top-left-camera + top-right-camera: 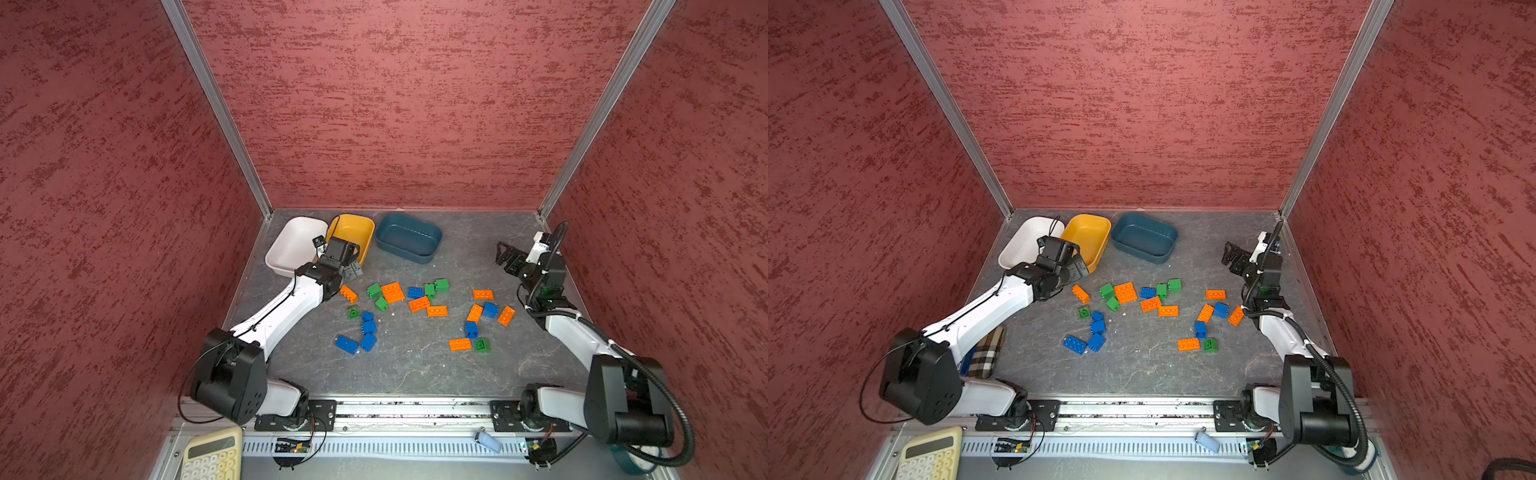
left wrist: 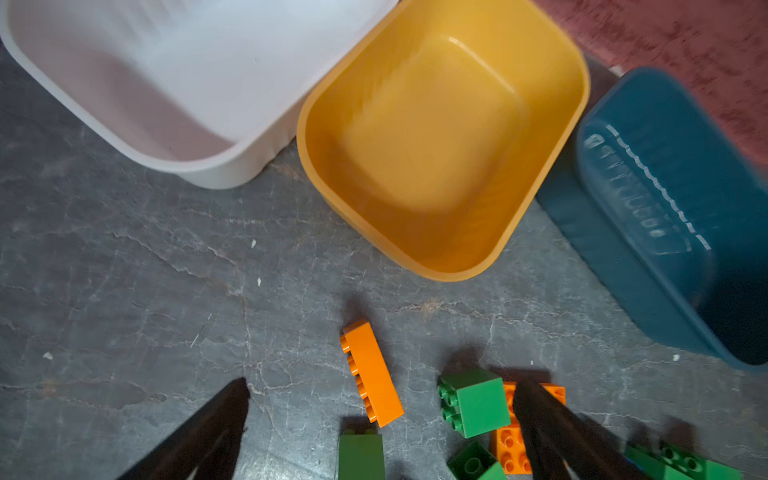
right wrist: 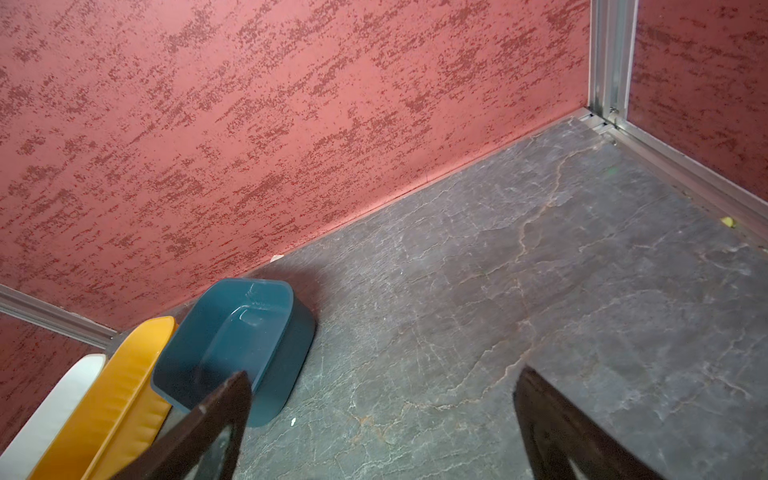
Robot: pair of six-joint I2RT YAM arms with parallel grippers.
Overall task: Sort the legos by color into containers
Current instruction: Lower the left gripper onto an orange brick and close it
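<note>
Hovering just in front of the yellow tub (image 1: 361, 227), the left gripper (image 2: 382, 384) has its jaws spread wide with nothing in them. An orange brick (image 2: 371, 372) lies on the table (image 1: 415, 370) and shows between the fingers in the left wrist view. It is tipped on its side, its long axis crosswise to the gap, one end toward that tub. Other legos (image 1: 419, 303) lie scattered mid-table. The right gripper (image 1: 504, 254), also spread and bare, is at the far right, beyond the nearest bricks
</note>
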